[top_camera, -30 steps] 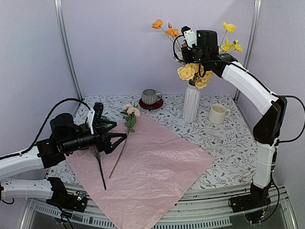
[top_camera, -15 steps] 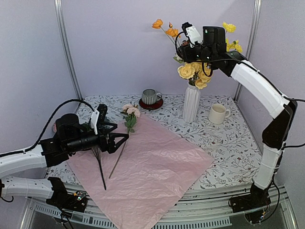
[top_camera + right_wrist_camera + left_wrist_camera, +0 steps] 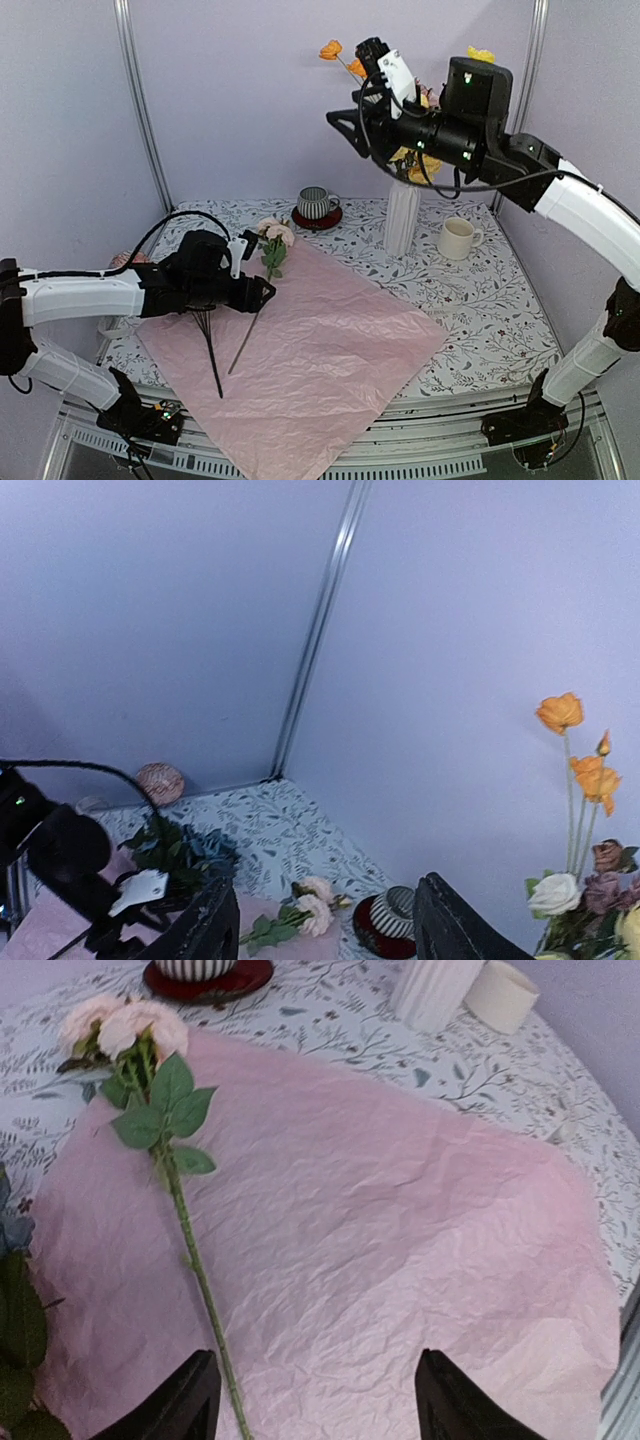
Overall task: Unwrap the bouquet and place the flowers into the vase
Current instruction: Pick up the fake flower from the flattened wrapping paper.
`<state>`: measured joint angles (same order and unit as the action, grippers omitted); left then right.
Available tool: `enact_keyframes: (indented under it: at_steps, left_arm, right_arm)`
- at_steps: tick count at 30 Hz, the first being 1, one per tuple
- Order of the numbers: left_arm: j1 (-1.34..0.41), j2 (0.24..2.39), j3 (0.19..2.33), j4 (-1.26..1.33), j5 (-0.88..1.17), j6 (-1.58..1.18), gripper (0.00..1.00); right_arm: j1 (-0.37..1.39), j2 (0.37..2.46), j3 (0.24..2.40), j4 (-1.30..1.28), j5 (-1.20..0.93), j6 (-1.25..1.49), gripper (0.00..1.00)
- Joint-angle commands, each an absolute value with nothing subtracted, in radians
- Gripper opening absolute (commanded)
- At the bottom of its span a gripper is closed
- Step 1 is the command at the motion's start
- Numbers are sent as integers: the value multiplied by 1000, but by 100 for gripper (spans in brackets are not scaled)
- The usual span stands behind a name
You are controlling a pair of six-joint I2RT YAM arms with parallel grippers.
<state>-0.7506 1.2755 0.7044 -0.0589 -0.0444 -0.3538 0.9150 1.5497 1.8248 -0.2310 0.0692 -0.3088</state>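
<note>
The bouquet is undone and its lilac-pink paper (image 3: 330,345) lies flat on the table. One pink rose (image 3: 273,233) lies on the paper, its long stem (image 3: 195,1270) just inside the left finger of my left gripper (image 3: 256,293), which is open low over it. Dark stems (image 3: 210,352) of a blue hydrangea (image 3: 190,850) stick out from under my left arm. The white ribbed vase (image 3: 402,215) holds orange poppies (image 3: 333,49) and yellow blooms, partly hidden by my right arm. My right gripper (image 3: 345,125) hangs high up, left of the vase, open and empty.
A striped cup on a red saucer (image 3: 317,205) stands behind the paper, and a cream mug (image 3: 458,239) stands right of the vase. A pinkish ball (image 3: 160,782) lies by the table's left edge. The paper's near corner hangs over the front edge.
My right arm rose and swung left, away from the vase's flowers, its jaws opening wider. My left arm reached right toward the rose stem and its jaws narrowed a little.
</note>
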Motion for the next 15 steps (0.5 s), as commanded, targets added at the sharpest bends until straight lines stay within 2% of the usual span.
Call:
enact_keyframes:
  at_steps: [1,8,15]
  left_arm:
    - [-717,1375,777,-168,-134,-402,68]
    - [-689,1580,921,-287,-214,-423,61]
    - [-671,1780,1061,-373,-242,-428,57]
  right_arm:
    - [976,1469,1605,-92,3,-283,61]
    - [983,1345,1277,115,-36,-197,61]
    - [982,1354,1060,221,-100,-151,62]
